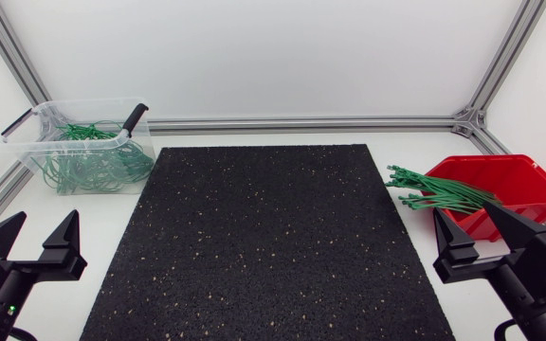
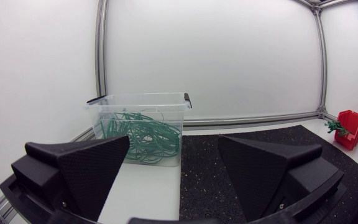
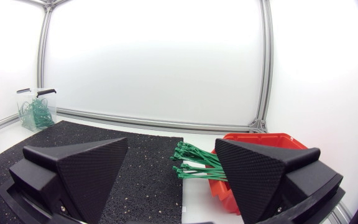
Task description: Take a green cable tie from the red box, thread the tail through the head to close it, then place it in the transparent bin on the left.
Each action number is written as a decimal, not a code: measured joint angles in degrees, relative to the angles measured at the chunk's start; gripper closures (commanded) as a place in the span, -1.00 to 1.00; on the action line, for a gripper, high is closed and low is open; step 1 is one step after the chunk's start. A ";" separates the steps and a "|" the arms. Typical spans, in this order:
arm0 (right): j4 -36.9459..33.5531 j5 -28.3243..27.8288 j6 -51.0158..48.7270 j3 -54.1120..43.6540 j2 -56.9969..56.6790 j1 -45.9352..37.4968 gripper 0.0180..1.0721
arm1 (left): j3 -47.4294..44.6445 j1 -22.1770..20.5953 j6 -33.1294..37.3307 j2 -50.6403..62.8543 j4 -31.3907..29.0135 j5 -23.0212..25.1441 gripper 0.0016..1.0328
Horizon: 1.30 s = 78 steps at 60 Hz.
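Right gripper (image 1: 464, 210) nearest, wide open, empty; green cable ties (image 1: 434, 192) just ahead, poking lengthwise from red box (image 1: 524, 178) toward mat (image 1: 254, 246); left gripper (image 1: 45, 220) open, well apart.

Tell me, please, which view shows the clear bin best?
The left wrist view: the clear bin stands close ahead, green loops visible through its wall. The head view shows it from above, smaller; the right wrist view shows it tiny.

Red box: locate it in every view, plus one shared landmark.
Head view: red box at the right, beside the black mat.
Left wrist view: red box far beyond the left claw.
Right wrist view: red box just ahead of the right claw, partly behind one finger.
Shared landmark: green cable ties sticking out of it.
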 measured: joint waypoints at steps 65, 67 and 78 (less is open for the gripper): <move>-13.44 0.26 -0.02 26.67 20.92 -3.58 -0.93 | 0.00 -0.11 0.00 0.00 -0.02 0.00 -0.92; -14.45 0.15 -0.15 28.28 22.95 -3.80 -0.93 | 0.00 -0.09 0.00 0.00 -0.02 0.00 -0.92; -21.20 -3.26 -5.55 36.74 33.46 -5.92 -0.93 | 0.00 -0.09 0.00 0.00 -0.04 0.00 -0.92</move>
